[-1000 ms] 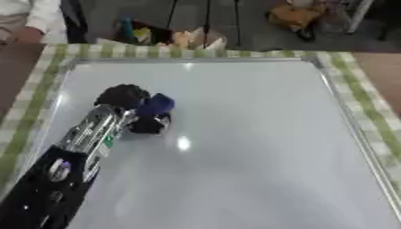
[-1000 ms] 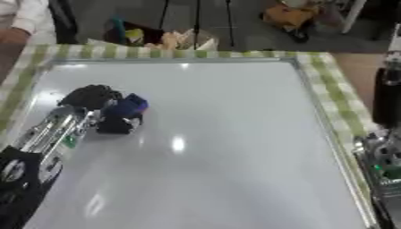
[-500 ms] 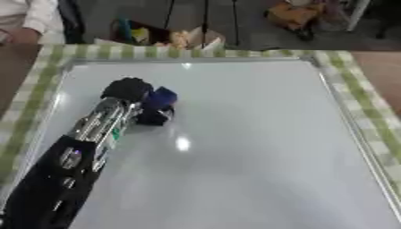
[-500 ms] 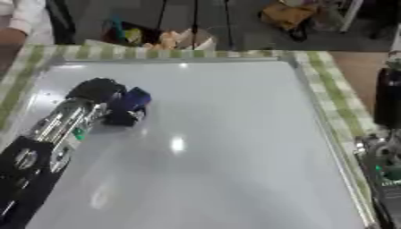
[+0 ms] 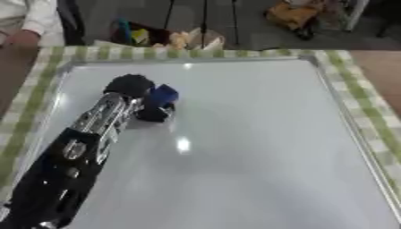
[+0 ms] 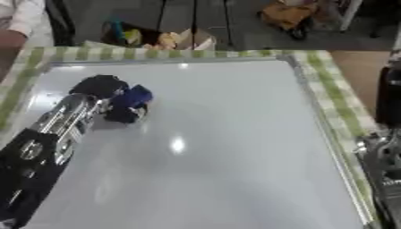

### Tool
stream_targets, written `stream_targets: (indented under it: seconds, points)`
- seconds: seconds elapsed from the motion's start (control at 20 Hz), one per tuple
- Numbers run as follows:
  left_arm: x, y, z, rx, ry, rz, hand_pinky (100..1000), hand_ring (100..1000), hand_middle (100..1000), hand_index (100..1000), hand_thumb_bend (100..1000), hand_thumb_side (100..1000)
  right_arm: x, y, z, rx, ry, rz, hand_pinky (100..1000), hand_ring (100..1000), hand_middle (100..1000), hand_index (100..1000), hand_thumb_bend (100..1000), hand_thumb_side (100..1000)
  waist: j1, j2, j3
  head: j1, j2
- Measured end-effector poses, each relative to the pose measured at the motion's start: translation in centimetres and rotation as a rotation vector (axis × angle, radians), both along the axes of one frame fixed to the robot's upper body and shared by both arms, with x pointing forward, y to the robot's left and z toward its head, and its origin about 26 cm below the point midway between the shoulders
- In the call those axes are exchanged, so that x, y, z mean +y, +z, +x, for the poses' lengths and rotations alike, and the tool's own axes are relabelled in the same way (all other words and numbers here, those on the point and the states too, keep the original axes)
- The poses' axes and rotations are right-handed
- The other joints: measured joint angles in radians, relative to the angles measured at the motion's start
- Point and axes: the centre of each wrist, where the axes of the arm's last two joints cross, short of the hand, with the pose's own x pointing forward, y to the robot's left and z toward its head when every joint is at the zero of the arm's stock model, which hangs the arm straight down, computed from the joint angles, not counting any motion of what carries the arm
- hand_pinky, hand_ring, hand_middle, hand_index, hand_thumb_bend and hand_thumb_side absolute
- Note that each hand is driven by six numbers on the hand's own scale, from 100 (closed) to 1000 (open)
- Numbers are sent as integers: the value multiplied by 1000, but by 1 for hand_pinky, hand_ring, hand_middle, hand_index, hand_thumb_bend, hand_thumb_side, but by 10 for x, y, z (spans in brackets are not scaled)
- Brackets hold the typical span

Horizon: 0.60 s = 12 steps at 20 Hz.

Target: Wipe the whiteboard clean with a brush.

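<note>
A large whiteboard (image 5: 250,147) lies flat on a green checked cloth and its surface shows no marks, only glare. My left arm reaches in from the lower left, and my left hand (image 5: 131,87) is curled round a blue brush (image 5: 161,99) that rests on the board's upper left part. Part of the brush is hidden under my black fingers. Of my right arm only a black and silver part (image 6: 388,147) shows at the right edge of the right eye view; its hand is out of sight.
The green checked cloth (image 5: 362,96) frames the board on all sides. Beyond the far edge stand a bag of coloured items (image 5: 168,39) and tripod legs on a dark floor. A person's sleeve and hand (image 5: 23,27) rest at the far left corner.
My left hand and the brush have slid a little toward the far edge of the board. The picture has also shifted slightly.
</note>
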Motion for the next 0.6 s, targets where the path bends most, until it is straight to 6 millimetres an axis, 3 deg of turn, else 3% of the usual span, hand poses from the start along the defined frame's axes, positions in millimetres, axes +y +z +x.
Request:
stream_targets:
  seconds: [0.6]
  points:
    - [-8, -4, -2, -6, -60, 60, 100, 350, 437, 730, 100, 806, 0, 0, 0, 0, 0, 0, 817, 862, 728, 813, 100, 1000, -4, -2, 3, 4, -3]
